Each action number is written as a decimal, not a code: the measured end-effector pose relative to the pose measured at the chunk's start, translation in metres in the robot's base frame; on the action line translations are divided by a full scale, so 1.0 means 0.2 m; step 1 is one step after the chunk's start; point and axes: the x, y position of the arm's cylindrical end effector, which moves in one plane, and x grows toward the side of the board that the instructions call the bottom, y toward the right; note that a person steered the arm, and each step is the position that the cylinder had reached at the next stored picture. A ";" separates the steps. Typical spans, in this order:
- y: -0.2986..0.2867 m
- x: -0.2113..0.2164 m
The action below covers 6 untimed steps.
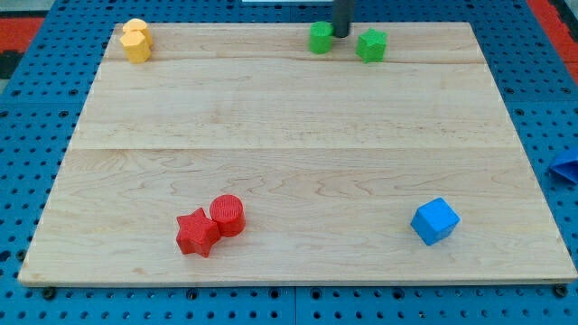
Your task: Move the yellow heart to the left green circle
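There are no jaws on this arm, so nothing is apart or clamped; it ends in a dark rod, and my tip (342, 35) touches down at the top of the frame, just right of the green circle (321, 38) and left of the green star (371, 45), in the gap between the two.

The yellow heart (136, 47) sits in the upper left of the frame, near the tabletop's top left corner. A second yellow block (135, 29) lies right in front of it, touching or nearly so, and its shape is hard to make out. The two together form a short column running toward the top of the frame. Which way the heart's point faces cannot be read at this size, and no clear long axis shows.

The green circle stands well to the right of the heart, along the same top edge, with open wood between them.

In the lower left of the frame a red star (197, 233) and a red cylinder (228, 215) sit touching, the cylinder up and to the right. A blue cube (434, 221) rests alone in the lower right. The wooden tabletop (289, 135) lies on a blue pegboard (27, 108). No containers are in view.
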 end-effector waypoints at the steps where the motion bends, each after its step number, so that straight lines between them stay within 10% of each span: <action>1: -0.23 -0.05; 3: -0.80 -0.14; 5: -1.34 0.50; 6: -1.73 0.49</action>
